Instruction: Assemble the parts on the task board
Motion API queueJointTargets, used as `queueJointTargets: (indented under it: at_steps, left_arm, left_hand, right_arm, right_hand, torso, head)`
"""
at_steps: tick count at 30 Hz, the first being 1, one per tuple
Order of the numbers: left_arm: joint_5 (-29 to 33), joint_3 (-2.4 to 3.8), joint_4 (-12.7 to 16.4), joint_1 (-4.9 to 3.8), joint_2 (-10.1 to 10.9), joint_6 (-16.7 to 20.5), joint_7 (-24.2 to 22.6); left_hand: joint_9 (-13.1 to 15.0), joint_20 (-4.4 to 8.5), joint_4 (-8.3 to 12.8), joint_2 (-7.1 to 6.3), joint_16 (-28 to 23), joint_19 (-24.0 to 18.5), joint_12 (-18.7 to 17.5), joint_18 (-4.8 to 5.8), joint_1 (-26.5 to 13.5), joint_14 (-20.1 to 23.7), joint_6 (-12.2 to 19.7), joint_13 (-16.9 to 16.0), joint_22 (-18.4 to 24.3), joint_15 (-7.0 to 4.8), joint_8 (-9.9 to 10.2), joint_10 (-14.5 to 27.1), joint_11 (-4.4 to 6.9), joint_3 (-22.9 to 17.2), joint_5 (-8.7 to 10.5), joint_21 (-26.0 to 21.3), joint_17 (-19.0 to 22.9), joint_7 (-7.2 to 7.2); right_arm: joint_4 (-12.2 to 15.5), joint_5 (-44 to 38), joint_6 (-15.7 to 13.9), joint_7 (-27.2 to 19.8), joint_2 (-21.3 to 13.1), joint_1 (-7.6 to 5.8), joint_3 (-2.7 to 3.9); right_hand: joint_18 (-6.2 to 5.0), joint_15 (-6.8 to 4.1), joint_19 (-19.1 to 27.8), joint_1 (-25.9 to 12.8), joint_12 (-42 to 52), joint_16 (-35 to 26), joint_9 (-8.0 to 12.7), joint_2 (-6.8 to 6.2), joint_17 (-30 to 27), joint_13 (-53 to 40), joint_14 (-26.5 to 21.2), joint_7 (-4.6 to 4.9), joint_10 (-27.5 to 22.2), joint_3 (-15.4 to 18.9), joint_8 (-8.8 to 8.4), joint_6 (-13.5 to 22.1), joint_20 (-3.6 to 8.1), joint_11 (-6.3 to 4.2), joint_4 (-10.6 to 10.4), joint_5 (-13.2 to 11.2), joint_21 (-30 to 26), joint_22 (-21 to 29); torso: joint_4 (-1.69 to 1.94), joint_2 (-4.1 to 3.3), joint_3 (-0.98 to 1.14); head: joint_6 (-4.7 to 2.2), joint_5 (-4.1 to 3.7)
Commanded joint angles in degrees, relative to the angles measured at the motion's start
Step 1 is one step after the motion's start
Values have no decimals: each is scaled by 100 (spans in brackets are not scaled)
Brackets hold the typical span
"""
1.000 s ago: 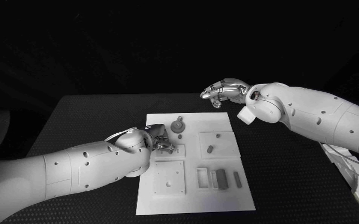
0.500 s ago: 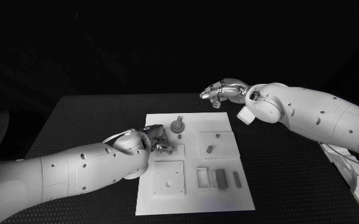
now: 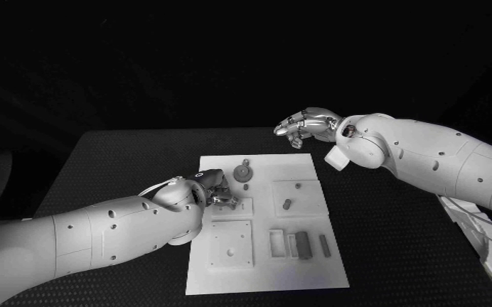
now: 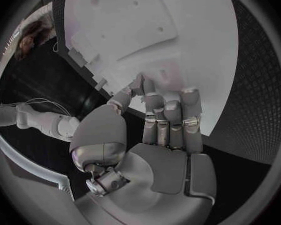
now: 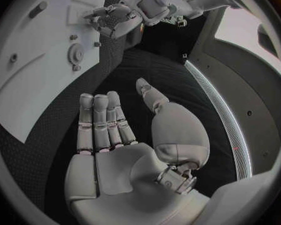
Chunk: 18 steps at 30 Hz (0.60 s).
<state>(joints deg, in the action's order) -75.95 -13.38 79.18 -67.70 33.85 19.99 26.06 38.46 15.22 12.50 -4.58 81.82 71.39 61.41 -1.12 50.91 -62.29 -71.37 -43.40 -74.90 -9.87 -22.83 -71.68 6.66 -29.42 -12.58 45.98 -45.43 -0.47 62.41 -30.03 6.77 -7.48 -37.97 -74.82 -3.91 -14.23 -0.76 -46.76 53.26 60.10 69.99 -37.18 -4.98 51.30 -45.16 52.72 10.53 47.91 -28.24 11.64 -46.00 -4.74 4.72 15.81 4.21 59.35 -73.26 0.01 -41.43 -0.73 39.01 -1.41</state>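
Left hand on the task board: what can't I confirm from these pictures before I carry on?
- Whether the left hand holds a part: in the head view its own fingers and arm cover the spot; in the left wrist view the curled fingers hide what lies under them.
- The plate under that hand on the task board: partly covered by the hand.
- The gear-like part and the parts in the near slots: too small for detail.

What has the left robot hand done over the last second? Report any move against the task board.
No clear move: the left robot hand has kept its place against the task board, staying over the board's left edge.
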Motion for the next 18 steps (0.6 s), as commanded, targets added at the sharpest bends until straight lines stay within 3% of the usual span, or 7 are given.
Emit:
queueJointTargets:
  at_steps: [1, 6, 8, 13, 18]
  left_arm:
    - [35, 7, -1, 4, -3, 204, -112]
    - [35, 33, 42, 5, 38, 204, -121]
    - [35, 96, 19, 4, 20, 164, -110]
    - [35, 97, 1, 3, -1, 80, -91]
    - [18, 92, -56, 3, -33, 48, -78]
  left_hand:
    - [4, 23, 218, 265, 32, 33, 36, -229, 297, -32, -29, -5, -117, -52, -20, -36, 3, -253, -33, 30, -5, -10]
    - [4, 23, 220, 262, 32, 35, 35, -229, 299, -35, -30, -5, -116, -53, -21, -38, 4, -256, -34, 31, -5, -11]
    - [3, 23, 221, 261, 31, 36, 35, -230, 300, -36, -31, -5, -116, -54, -21, -39, 4, -256, -34, 31, -5, -11]
    - [2, 23, 220, 254, 30, 37, 33, -230, 298, -38, -30, -4, -115, -55, -20, -40, 4, -256, -29, 32, -4, -11]
    - [-1, 21, 214, 241, 25, 35, 27, -229, 292, -39, -24, -2, -112, -56, -16, -39, 3, -257, -8, 30, -2, -9]
  right_arm:
    - [2, -25, 86, -46, 0, 5, 3]
    - [0, -25, 88, -46, -6, 9, 3]
    - [0, -25, 88, -43, -6, 9, 3]
    - [7, -25, 84, -40, -10, 9, 3]
    - [13, -25, 82, -39, -13, 9, 3]
  right_hand:
    - [-77, -23, -23, -47, 39, 36, 6, 12, -6, 10, -31, 50, -42, 17, -5, -4, -31, 10, -19, -31, -18, -10]
    - [-77, -23, -23, -47, 41, 37, 6, 12, -8, 12, -32, 50, -43, 17, -5, -4, -30, 10, -19, -31, -19, -10]
    - [-77, -23, -23, -47, 41, 37, 6, 12, -8, 13, -32, 50, -43, 16, -5, -4, -30, 10, -19, -31, -19, -10]
    - [-77, -23, -23, -48, 43, 38, 6, 11, -10, 16, -32, 50, -43, 16, -5, -4, -30, 10, -19, -31, -19, -10]
    - [-77, -23, -24, -48, 44, 39, 7, 11, -11, 17, -32, 50, -44, 16, -5, -4, -30, 10, -18, -31, -19, -10]
  torso:
    - [1, 1, 0]
    - [-2, -2, -3]
    - [2, -1, -5]
    - [-5, 1, 11]
    - [3, 2, 6]
  head:
    - [-3, 1]
    - [-2, -7]
    - [4, -10]
    - [7, 5]
    - [7, 10]
